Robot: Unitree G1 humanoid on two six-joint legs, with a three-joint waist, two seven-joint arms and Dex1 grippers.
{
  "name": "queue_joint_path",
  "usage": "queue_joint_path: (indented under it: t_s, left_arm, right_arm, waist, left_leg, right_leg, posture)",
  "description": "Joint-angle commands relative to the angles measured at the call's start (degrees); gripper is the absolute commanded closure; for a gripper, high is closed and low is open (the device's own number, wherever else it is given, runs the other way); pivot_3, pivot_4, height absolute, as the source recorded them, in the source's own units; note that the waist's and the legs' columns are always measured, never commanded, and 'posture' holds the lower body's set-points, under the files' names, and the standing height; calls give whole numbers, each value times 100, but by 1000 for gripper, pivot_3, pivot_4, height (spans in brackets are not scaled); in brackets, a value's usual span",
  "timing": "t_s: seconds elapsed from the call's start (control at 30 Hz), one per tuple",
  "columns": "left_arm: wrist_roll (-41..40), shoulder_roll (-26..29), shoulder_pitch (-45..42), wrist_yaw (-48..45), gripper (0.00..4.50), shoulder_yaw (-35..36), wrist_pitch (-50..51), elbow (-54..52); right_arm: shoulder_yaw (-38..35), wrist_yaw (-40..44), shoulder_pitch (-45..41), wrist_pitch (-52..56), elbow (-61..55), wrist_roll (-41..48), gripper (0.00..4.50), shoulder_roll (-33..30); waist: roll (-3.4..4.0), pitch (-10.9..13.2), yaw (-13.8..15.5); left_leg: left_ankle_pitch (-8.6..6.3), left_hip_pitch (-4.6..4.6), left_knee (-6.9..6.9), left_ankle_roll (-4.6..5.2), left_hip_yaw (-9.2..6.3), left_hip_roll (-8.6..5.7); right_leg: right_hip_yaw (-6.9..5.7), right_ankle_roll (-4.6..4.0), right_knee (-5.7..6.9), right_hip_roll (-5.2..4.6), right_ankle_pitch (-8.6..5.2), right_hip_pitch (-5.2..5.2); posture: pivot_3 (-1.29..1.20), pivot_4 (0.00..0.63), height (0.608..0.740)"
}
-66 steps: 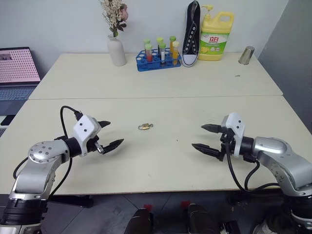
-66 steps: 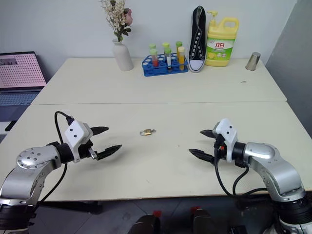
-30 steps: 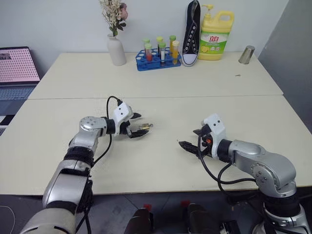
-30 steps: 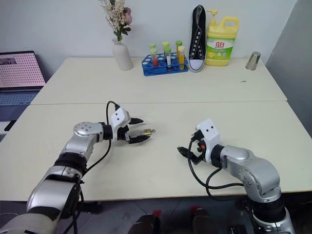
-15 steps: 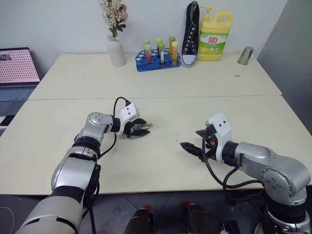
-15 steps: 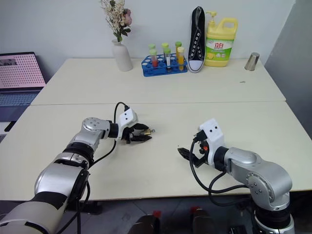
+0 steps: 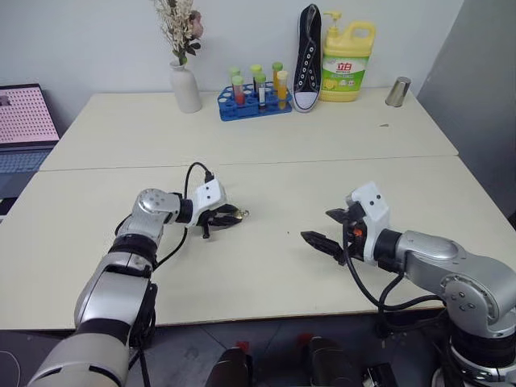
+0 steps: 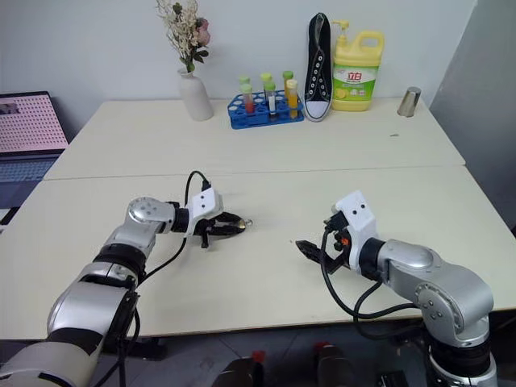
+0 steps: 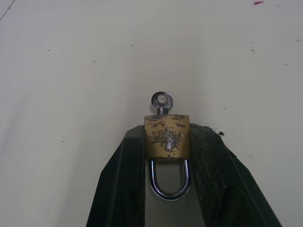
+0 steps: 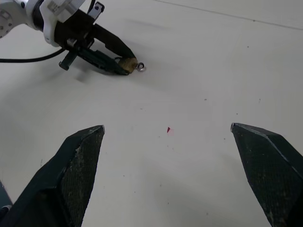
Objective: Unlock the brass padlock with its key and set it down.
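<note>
Your left gripper [image 9: 166, 189] is clamped on the brass padlock [image 9: 166, 137] near the middle of the table [image 7: 266, 137], body pinched between the fingers so the key [image 9: 162, 101] projects free at the tips. Your right gripper [image 10: 168, 175] waits spread wide and empty nearby, likely to turn that key.

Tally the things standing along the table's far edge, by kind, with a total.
Vase with flowers: 1
Test-tube rack: 1
Shoe: 1
Detergent jug: 1
Metal cup: 1
Total: 5
</note>
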Motion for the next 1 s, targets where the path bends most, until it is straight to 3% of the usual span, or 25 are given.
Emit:
queue_joint_path:
  t_s: [0.03,0.13,0.23,0.43,1.0]
  left_arm:
    - [-398,-87,811,36,3536,56,-881,-1738]
    - [-429,-183,1539,586,3536,120,-1634,-3404]
    - [-173,-124,1885,963,3536,72,-2403,-4099]
    - [432,21,2089,1836,3536,37,-3864,-4405]
    - [845,495,2226,2823,3536,-215,-3991,-4388]
  right_arm:
    - [66,474,355,-889,-379,-115,0,-372]
    - [16,937,725,-1625,-384,-50,0,-494]
    - [-30,1223,791,-1775,-258,263,0,-477]
    - [199,1204,368,-1803,345,363,0,-301]
    - [745,1156,-125,-1654,925,494,0,-61]
  waist:
    - [0,1,25]
    - [-13,10,81]
    - [-16,12,162]
    - [-14,11,145]
    - [-12,12,146]
  left_leg:
    - [0,-7,0,0,-2,4]
    - [0,-22,6,-1,-8,10]
    - [0,-21,10,-1,-8,10]
    - [0,0,6,-1,11,-3]
    - [0,-3,4,-1,5,-2]
  right_leg:
    - [2,0,-7,-4,0,-3]
    - [0,0,-11,-22,0,-8]
    - [0,1,-11,-25,1,-4]
    - [7,2,-10,-7,1,5]
    - [0,2,-9,-2,1,2]
  posture:
    - [0,150,740]
    - [0,150,740]
    - [0,150,740]
    - [0,150,740]
    - [0,150,740]
